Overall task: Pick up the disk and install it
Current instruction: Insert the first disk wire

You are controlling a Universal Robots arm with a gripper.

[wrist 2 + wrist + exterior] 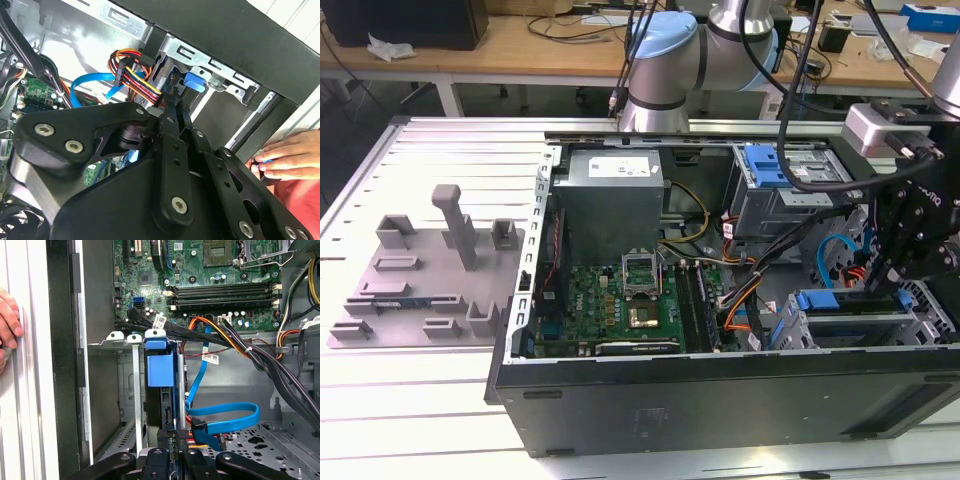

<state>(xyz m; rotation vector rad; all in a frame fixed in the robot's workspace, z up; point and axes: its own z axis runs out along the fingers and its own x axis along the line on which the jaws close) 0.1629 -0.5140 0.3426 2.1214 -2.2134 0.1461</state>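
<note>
On the pale slatted table (410,400), we are seeing the black fingers (172,442) closing on the blue-railed silver disk (161,370) in the open black computer case's (720,400) bay.

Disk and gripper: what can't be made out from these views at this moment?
- Disk: in the first wrist view it stands edge-on in the drive cage; its label face is turned away, and its lower end is hidden by the gripper.
- Grip: how firmly the gripper is closed on the disk cannot be told.
- Hand: cut off by the edge in the second wrist view; what it touches is unclear.
</note>
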